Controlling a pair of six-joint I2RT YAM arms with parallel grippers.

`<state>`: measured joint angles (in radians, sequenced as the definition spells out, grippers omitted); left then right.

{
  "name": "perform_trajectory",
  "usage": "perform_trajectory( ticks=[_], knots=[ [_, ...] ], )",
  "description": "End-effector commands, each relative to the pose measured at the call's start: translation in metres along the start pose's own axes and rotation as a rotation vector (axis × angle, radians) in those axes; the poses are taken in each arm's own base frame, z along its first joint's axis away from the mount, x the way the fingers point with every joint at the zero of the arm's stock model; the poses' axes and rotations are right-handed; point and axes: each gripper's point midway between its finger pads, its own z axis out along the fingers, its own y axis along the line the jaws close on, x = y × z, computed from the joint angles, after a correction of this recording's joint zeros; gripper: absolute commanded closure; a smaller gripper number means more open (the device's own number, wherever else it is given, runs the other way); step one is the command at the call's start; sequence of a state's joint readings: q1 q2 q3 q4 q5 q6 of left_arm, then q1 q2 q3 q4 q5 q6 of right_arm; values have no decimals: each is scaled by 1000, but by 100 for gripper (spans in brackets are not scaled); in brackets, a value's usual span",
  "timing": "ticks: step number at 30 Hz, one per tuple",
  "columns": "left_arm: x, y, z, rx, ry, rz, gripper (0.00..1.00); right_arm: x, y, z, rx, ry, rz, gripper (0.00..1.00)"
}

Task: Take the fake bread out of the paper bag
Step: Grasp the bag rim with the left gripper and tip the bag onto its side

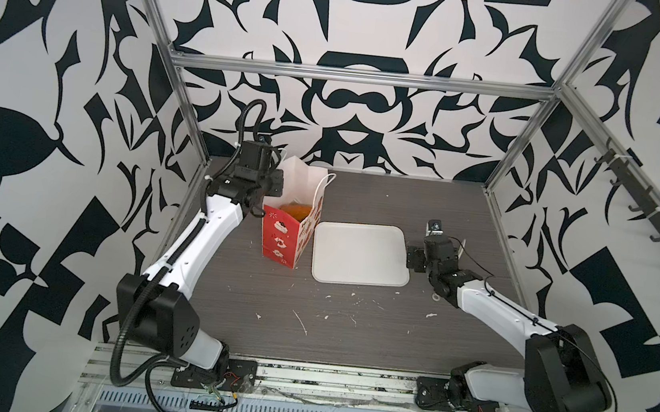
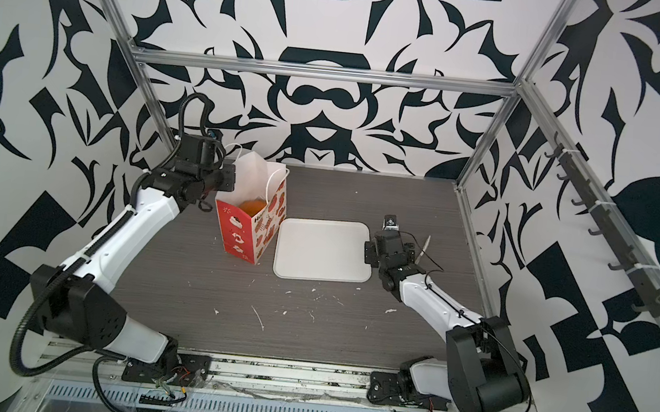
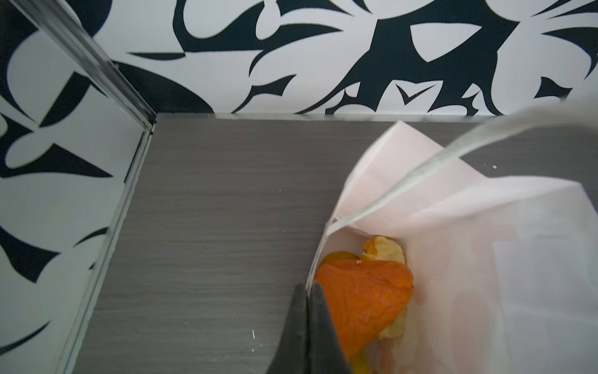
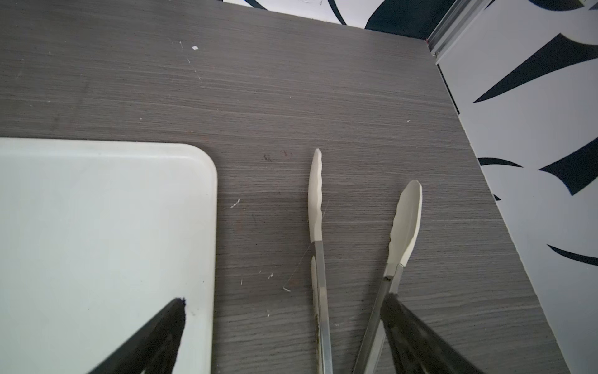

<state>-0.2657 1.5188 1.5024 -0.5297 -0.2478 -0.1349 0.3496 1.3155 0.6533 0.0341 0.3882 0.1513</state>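
The left gripper (image 3: 309, 286) is pinched closed on the rim of the paper bag (image 1: 290, 228). The fake bread (image 3: 362, 301) lies inside the bag, below and just beside the gripper. Past the tray (image 1: 361, 254), the right gripper (image 4: 284, 297) hangs spread wide and empty, straddling the tongs (image 4: 315, 200), well apart from the bag.

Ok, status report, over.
Left gripper shut on paper bag rim. Right gripper open around tongs, beside tray. Fake bread inside bag, orange piece on top. Bag mouth open.
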Motion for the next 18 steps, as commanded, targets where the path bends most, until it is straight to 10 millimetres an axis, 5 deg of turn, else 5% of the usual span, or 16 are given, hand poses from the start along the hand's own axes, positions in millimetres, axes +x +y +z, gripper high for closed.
perform_trajectory(
  ticks=[1,11,18],
  knots=[
    [-40,8,-1,-35,-81,64,100,-14,-3,-6,12,-47,16,3],
    [-92,19,43,-131,-117,223,100,-15,-7,-11,22,-59,16,3],
    [-79,0,62,-107,-135,239,100,-13,-5,-10,9,-55,24,3]
  ],
)
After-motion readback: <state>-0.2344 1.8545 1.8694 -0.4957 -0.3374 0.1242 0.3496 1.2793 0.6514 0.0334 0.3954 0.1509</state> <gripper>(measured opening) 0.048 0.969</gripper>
